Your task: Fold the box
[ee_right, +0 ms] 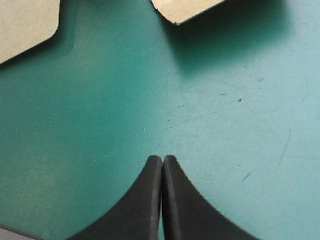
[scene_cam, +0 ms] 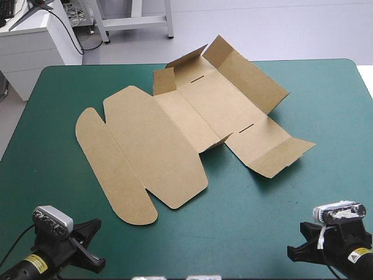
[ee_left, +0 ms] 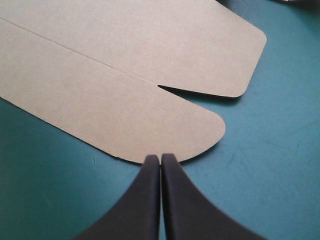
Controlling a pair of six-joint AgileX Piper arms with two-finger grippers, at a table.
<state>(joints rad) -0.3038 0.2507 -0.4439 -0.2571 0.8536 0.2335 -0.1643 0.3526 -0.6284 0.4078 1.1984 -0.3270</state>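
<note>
Lying mid-table, box point(scene_cam: 169, 140) leaves near cover point(scene_cam: 245, 216) bare; left gripper point(ee_left: 160, 156) and right gripper point(ee_right: 163, 157) low at near corners, fingers pressed together.

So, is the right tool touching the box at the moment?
No, the right tool is shut over bare teal-green cover, with the box lying ahead of it.

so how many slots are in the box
2. On the box, the far slot sits beside the small raised flaps; the near slot sits by the right-hand end flap. Raised walls may hide others.
</note>
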